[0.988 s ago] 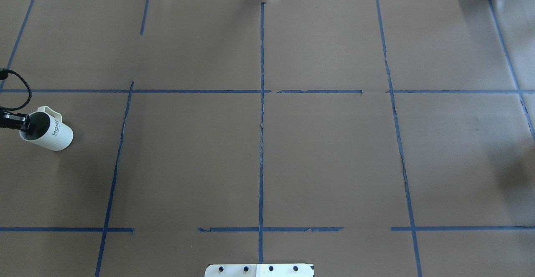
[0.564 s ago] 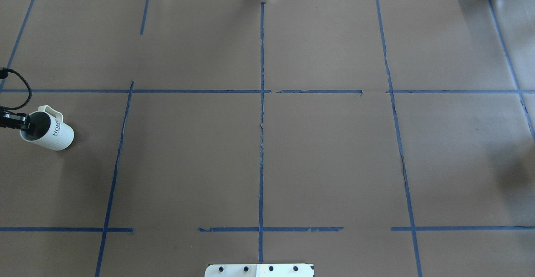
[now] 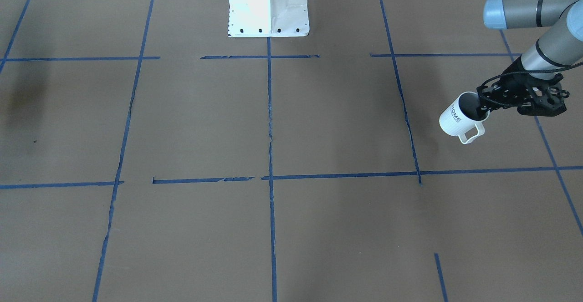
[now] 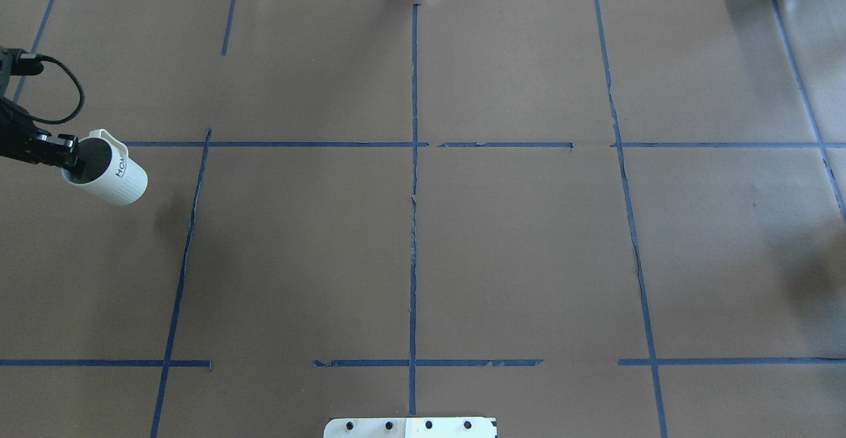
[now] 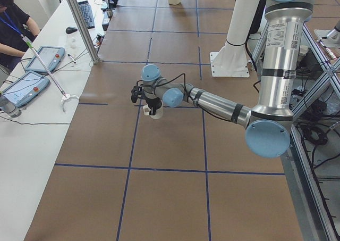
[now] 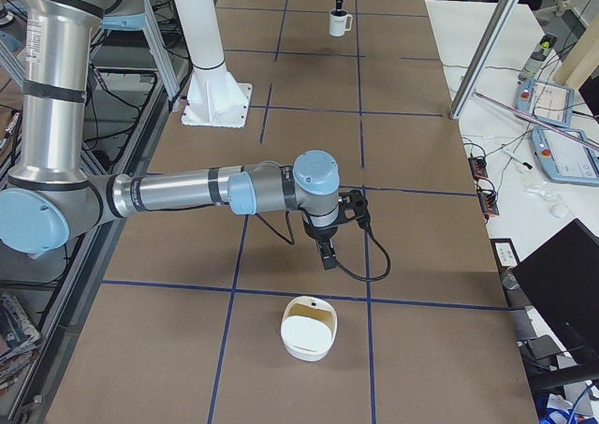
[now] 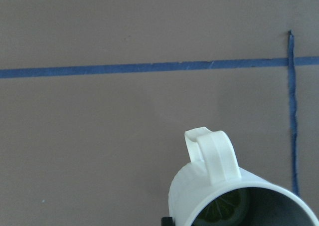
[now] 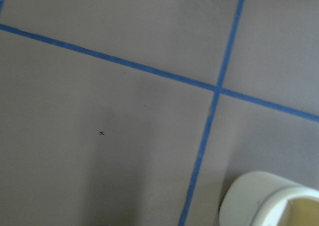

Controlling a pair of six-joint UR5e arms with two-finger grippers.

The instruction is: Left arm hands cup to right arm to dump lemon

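My left claw (image 3: 483, 105) is clamped on the rim of the cup (image 3: 457, 119), one finger reaching into its mouth. It holds the cup upright, handle toward the operators' side, over the left end of the worktop (image 4: 502, 240), and through the left wrist camera I see the lemon (image 7: 225, 209) lying inside. My right claw (image 6: 325, 252) hangs over the worktop's opposite end, well apart from the cup and near a cream tub (image 6: 309, 328), and I cannot tell whether it is open or closed.
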